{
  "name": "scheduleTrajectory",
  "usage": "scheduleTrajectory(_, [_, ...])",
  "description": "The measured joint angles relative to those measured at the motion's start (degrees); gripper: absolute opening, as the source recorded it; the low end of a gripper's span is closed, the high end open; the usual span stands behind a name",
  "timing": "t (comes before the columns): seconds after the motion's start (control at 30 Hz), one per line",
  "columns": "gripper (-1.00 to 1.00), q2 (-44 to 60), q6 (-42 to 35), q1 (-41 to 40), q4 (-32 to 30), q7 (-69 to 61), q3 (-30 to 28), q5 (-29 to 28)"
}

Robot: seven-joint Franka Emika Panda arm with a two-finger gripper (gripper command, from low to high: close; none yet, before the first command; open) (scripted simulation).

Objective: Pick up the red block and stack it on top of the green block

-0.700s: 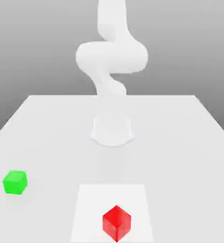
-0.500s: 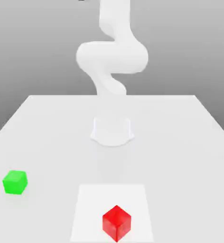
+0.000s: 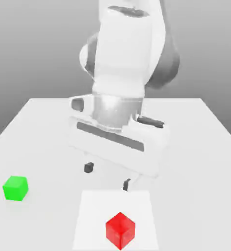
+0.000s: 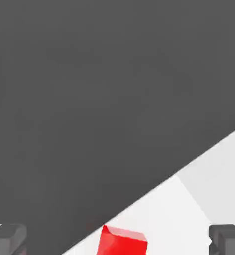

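green block: on the table [image 3: 186, 147], at the exterior view's left
gripper [image 3: 107, 177]: tilted, lower toward the exterior view's right, above the table; fingers wide apart, holding nothing
red block [image 3: 120, 231]: on the white patch [image 3: 90, 215], below the gripper

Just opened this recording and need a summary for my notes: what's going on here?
A robot arm has its open gripper in the air over the table, with nothing held in it. The red block sits on a white square patch, and the green block rests on the table toward the exterior view's left. The job is to put the red block on top of the green one; the two are apart, so the stacking is not yet done.
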Motion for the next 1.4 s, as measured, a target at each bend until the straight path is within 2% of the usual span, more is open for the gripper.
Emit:
scheduleTrajectory(0.13, [0.0, 7.1, 3.8, 0.3, -1.7, 3.6, 0.5, 3.7])
scheduleTrajectory(0.3, [0.0, 17.1, 11.6, 3.1, -0.6, 7.6, -3.0, 0.0])
scheduleTrajectory(0.33, [-1.0, 18.3, 12.6, 3.6, -0.4, 8.0, -3.7, -0.6])
scheduleTrajectory(0.57, [-1.0, 18.2, 12.6, 3.5, -0.4, 8.0, -3.6, -0.6])
scheduleTrajectory(0.77, [-1.0, 8.2, 4.7, 0.8, -2.3, 5.1, -0.9, 5.5])
scheduleTrajectory(1.1, [-1.0, 2.6, 2.6, -7.1, -5.5, 24.1, -10.6, 11.0])
scheduleTrajectory(1.4, [-1.0, -1.6, 1.5, -18.1, -8.4, 44.9, -17.3, 11.6])
